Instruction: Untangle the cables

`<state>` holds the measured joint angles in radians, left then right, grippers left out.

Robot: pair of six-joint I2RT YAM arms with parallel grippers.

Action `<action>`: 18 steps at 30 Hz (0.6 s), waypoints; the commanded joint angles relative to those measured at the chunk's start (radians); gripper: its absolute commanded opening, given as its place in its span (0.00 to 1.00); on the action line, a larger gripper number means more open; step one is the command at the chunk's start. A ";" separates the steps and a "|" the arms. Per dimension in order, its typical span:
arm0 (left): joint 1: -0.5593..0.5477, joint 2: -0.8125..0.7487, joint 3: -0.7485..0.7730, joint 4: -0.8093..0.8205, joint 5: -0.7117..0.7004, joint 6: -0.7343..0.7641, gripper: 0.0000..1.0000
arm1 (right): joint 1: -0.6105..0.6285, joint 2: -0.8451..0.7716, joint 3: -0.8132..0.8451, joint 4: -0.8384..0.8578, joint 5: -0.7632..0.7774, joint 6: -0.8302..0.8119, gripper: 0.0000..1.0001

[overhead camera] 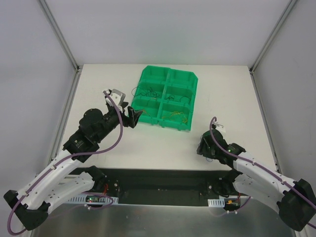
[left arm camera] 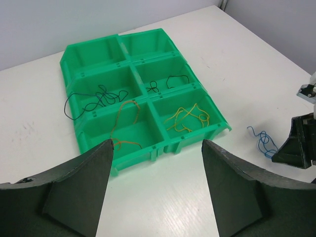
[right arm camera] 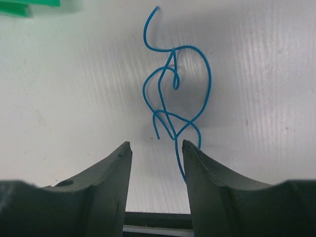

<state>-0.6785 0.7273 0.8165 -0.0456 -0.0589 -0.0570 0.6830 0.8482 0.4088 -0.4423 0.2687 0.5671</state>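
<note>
A green six-compartment bin (left arm camera: 74, 61) lies on the white table and holds several thin cables. A black cable (left arm camera: 96, 98) is in the middle left cell and an orange one (left arm camera: 120, 118) in the near left cell. A yellow one (left arm camera: 187, 116) is in the near right cell, and small dark ones (left arm camera: 170, 81) are in the middle right cell. My left gripper (left arm camera: 157, 143) is open and empty, just short of the bin's near edge (overhead camera: 163, 122). A blue cable (right arm camera: 173, 94) lies loose on the table. Its tail runs between the open fingers of my right gripper (right arm camera: 157, 143), close along the right finger.
The bin (overhead camera: 193, 83) sits mid-table, tilted slightly. Its corner (right arm camera: 29, 4) shows at the top left of the right wrist view. Thick purple cables (overhead camera: 116, 133) run along both arms. A dark slot (overhead camera: 163, 180) marks the table's near edge, and metal frame posts (overhead camera: 59, 37) stand at the far corners.
</note>
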 commanded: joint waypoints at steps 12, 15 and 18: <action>0.007 0.027 0.050 0.020 0.146 -0.020 0.68 | 0.036 0.074 -0.039 0.265 -0.210 0.060 0.06; 0.007 0.056 0.061 0.024 0.252 -0.020 0.59 | 0.035 0.092 -0.002 0.486 -0.318 0.137 0.00; 0.007 0.078 0.058 0.042 0.365 -0.021 0.54 | 0.035 0.097 0.082 0.498 -0.322 0.198 0.00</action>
<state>-0.6785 0.7830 0.8375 -0.0486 0.1230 -0.0673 0.7132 0.9421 0.3737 -0.1429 0.0292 0.6571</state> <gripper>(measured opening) 0.567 0.012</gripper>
